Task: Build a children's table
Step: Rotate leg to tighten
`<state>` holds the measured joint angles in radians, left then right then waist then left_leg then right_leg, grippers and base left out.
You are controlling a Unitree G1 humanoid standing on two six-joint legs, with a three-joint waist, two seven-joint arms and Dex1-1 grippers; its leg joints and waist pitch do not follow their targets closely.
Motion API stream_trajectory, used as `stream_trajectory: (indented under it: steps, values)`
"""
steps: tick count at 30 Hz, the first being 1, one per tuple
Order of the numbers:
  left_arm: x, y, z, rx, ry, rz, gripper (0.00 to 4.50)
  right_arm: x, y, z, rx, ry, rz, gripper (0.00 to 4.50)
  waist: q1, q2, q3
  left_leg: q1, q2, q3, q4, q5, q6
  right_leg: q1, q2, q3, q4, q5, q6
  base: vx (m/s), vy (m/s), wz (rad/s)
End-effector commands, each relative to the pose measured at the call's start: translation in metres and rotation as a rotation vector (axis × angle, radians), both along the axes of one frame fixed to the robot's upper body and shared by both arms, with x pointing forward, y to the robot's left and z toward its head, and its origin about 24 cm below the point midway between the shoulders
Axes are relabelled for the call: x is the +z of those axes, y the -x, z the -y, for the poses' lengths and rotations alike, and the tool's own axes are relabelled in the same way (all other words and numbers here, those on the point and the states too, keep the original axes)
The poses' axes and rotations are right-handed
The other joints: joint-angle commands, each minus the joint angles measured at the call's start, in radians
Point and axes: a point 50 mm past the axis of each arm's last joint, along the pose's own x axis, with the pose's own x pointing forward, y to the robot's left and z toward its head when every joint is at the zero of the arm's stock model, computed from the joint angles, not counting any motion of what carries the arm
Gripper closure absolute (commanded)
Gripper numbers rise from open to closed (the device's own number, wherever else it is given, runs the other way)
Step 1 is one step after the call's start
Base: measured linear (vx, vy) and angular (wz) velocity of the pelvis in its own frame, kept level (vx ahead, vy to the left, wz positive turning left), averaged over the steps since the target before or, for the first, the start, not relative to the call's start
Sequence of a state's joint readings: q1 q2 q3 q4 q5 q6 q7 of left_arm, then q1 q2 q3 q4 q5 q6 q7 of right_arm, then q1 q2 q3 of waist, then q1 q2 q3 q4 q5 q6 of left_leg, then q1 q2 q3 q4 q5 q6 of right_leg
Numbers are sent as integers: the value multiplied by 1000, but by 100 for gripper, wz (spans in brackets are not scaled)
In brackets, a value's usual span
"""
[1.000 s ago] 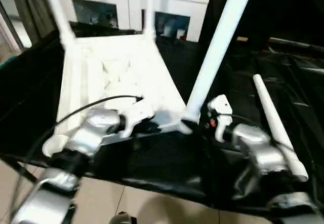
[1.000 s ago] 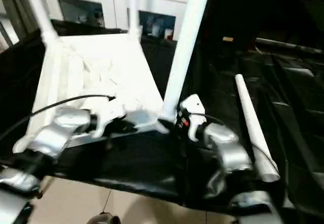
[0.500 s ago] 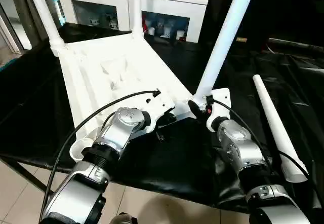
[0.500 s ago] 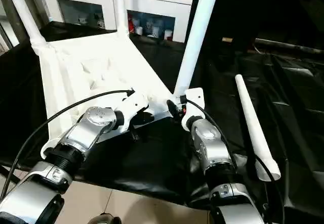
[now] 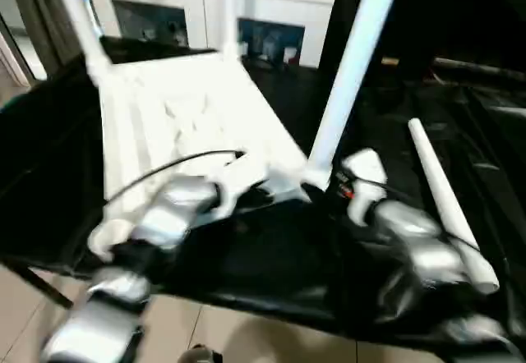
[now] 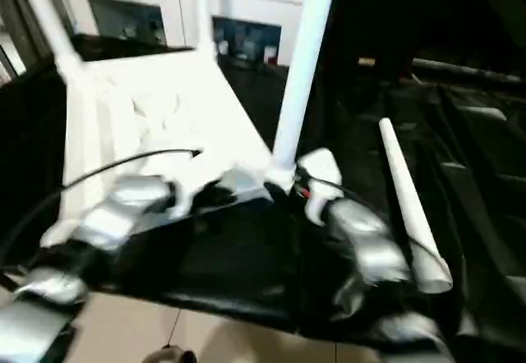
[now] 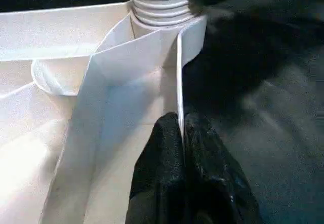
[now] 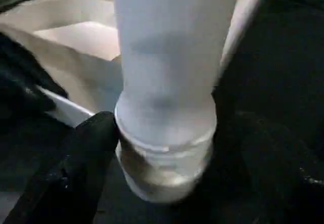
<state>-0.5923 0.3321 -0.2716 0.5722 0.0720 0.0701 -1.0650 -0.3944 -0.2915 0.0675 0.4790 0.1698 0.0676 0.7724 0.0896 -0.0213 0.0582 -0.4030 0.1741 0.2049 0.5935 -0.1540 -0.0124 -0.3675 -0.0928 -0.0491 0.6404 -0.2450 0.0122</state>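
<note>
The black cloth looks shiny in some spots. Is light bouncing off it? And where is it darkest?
Right eye view: yes, pale streaks of glare lie on the cloth beside the loose leg. Left wrist view: the tabletop is brightly lit and the cloth next to it is dim. Right wrist view: the darkest shade sits around the foot of the standing leg.

White tabletop (image 5: 189,117), white legs (image 5: 349,75), black table cover (image 5: 271,256), silver forearms (image 5: 411,248), black fingers (image 7: 172,173)
</note>
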Motion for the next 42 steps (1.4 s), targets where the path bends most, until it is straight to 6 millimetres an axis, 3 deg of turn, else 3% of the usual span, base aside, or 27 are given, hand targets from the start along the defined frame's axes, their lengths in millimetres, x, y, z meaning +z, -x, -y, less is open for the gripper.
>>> stream_trajectory:
  steps: [1,4,7,8,11,13,16,17,21,25,27,29,30,32,33,37,38,39,42]
  values:
    - [-5,12,10,-108,59,-65,450,8,0,3,41,-8,12,58,-5,-14,-64,34,66,-30,-74,-224,35,14,-68,42,-89,-119,-218,0,0,0]
    - [-5,16,7,-134,59,-88,450,10,3,2,109,2,2,58,-5,-13,-62,37,69,-29,-76,-231,30,12,-65,42,-88,-118,-227,0,0,0]
    - [-7,16,4,-126,37,-83,450,8,8,1,167,21,-18,58,-4,-21,-62,34,67,-28,-75,-229,27,15,-68,44,-88,-124,-223,0,0,0]
    - [-7,15,3,-115,37,-77,450,6,9,0,184,25,-28,85,-4,-20,-60,34,67,-28,-76,-234,26,14,-70,44,-90,-139,-220,0,0,0]
    - [-7,16,3,-117,41,-78,450,6,9,0,188,18,-34,97,-5,-23,-60,36,68,-29,-77,-245,15,12,-70,45,-93,-171,-213,0,0,0]
    - [-6,16,3,-120,44,-80,450,5,8,-1,191,16,-37,131,-5,-23,-61,36,68,-29,-77,-238,15,12,-70,45,-91,-158,-214,0,0,0]
    - [-6,16,2,-119,46,-83,450,6,8,-1,199,17,-40,139,-4,-25,-61,36,67,-27,-75,-230,19,12,-70,45,-91,-148,-215,0,0,0]
    - [-6,16,2,-118,47,-84,450,6,8,-1,201,17,-41,167,-4,-25,-61,35,67,-27,-75,-225,22,12,-70,45,-91,-143,-215,0,0,0]
    - [-6,17,2,-118,46,-85,450,6,8,-1,200,16,-42,173,-4,-25,-61,36,68,-28,-76,-229,21,12,-70,45,-91,-147,-216,0,0,0]
    - [-8,13,3,-69,42,-76,450,-3,4,0,107,23,-64,176,-6,-24,-59,36,68,-28,-78,-242,13,10,-70,45,-92,-163,-216,0,0,0]
    - [-9,2,9,51,43,-50,450,-16,-3,3,-82,45,-93,176,-9,-24,-57,38,68,-29,-80,-268,-3,6,-70,45,-96,-202,-212,0,0,0]
    - [-10,-5,16,127,46,-28,450,-25,-7,3,-229,54,-126,177,-18,-24,-51,45,66,-35,-87,-353,-58,-2,-74,46,-106,-337,-193,0,0,0]
    - [-9,-8,22,153,46,-22,450,-28,-9,0,-297,43,-146,177,-23,-28,-53,44,68,-41,-90,-378,-77,2,-78,45,-110,-377,-175,0,0,0]
    - [-9,-14,35,213,42,1,450,-32,-13,-8,-400,9,-179,177,-27,-22,-52,58,67,-41,-90,-431,-92,-14,-76,49,-120,-395,-163,0,0,0]
    - [-9,-17,47,250,53,2,450,-32,-16,-19,-436,-12,-194,177,-27,-24,-51,59,67,-42,-90,-446,-94,-14,-77,48,-122,-405,-159,0,0,0]
    - [-8,-18,61,277,69,-3,450,-30,-21,-32,-456,-25,-194,177,-27,-18,-59,56,67,-40,-95,-406,-87,-8,-70,50,-114,-279,-165,0,0,0]
    - [-8,-18,65,273,66,-8,450,-28,-22,-36,-459,-30,-189,177,-25,-20,-63,50,64,-36,-94,-351,-67,0,-68,51,-107,-188,-176,0,0,0]
    - [-8,-17,67,266,63,-9,450,-25,-25,-41,-443,-36,-172,177,-24,-20,-63,48,63,-34,-93,-333,-58,2,-67,51,-106,-167,-178,0,0,0]
    - [-8,-18,69,263,55,-9,450,-20,-28,-48,-414,-45,-142,108,-22,-24,-65,44,61,-31,-88,-293,-30,8,-70,51,-106,-140,-186,0,0,0]
